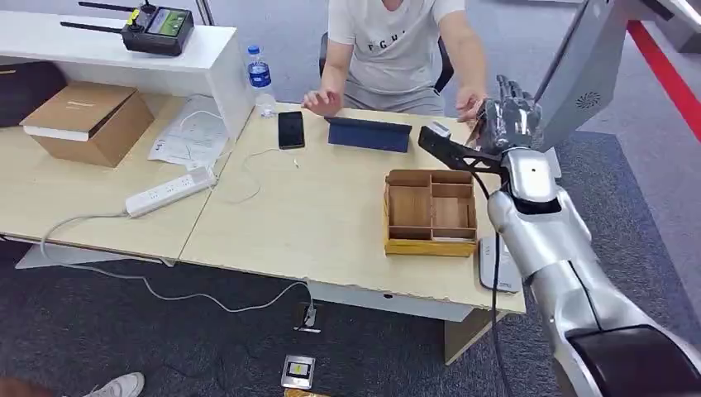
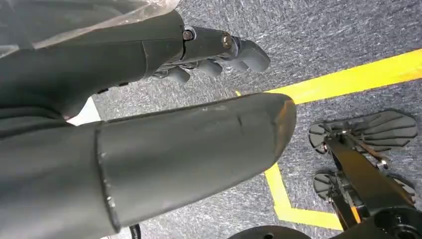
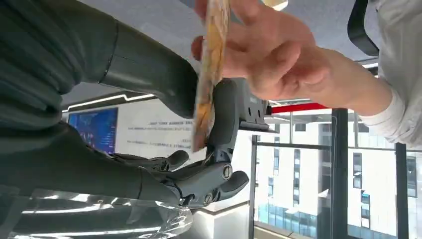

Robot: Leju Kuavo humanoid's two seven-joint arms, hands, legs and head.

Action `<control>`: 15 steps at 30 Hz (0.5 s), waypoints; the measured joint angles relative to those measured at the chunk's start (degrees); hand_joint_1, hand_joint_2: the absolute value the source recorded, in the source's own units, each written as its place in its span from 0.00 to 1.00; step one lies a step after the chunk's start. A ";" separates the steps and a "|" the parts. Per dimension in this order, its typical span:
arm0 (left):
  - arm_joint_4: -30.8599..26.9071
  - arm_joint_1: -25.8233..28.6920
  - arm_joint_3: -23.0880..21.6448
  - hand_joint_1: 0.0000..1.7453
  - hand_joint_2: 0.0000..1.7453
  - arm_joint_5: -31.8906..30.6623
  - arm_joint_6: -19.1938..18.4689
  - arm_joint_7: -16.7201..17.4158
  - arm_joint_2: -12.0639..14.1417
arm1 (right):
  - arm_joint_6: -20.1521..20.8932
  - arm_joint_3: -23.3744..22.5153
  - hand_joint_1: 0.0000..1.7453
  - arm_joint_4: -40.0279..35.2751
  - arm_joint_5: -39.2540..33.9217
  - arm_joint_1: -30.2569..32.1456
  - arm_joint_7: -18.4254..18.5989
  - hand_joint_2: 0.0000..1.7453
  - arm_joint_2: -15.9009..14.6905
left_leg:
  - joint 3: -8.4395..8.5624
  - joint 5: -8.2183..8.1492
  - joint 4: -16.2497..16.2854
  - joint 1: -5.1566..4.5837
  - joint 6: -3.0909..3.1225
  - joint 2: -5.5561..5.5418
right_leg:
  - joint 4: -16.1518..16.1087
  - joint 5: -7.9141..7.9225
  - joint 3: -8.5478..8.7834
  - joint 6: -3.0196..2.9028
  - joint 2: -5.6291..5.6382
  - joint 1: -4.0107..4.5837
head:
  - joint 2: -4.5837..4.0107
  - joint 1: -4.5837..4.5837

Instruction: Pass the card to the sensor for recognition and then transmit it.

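Note:
My right hand (image 1: 508, 116) is raised over the table's far right corner, next to the seated person's hand (image 1: 469, 103). In the right wrist view an orange-yellow card (image 3: 206, 74) stands edge-on, pinched between my thick thumb and a dark finger (image 3: 224, 119). The person's hand (image 3: 278, 59) grips the same card at its other end. A white flat device (image 1: 496, 265), possibly the sensor, lies at the table's right edge under my forearm. My left hand (image 2: 209, 50) hangs over the carpet, holding nothing, fingers loosely apart.
A wooden compartment tray (image 1: 430, 211) sits just left of my right arm. A blue tablet (image 1: 368, 132), a black phone (image 1: 291, 129) and a water bottle (image 1: 260, 78) lie farther back. A power strip (image 1: 169, 192) and a cardboard box (image 1: 87, 120) are at the left.

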 joint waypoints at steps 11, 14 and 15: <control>0.00 0.01 -0.68 0.00 0.00 0.04 -0.42 1.99 -0.22 | -0.28 0.02 0.00 1.53 -0.15 0.03 0.31 1.00 0.57 | 0.00 0.00 0.00 0.00 0.00 0.00 | -0.01 0.00 -0.01 0.00 0.00 -0.01 | 0.00 0.00; -0.02 0.00 -0.74 0.00 0.00 0.22 -0.42 2.67 -0.22 | -1.20 0.02 0.00 1.75 0.02 0.13 0.68 0.00 0.52 | 0.00 0.00 0.00 0.00 0.00 0.00 | -0.01 0.00 -0.01 0.00 0.00 -0.01 | 0.00 0.00; -0.02 0.00 -0.74 0.00 0.00 0.29 -0.42 2.82 -0.22 | -1.70 0.02 0.00 1.75 0.07 0.18 0.83 0.00 0.50 | 0.00 0.00 0.00 0.00 0.00 0.01 | -0.01 0.00 -0.01 0.00 0.00 -0.01 | 0.00 0.00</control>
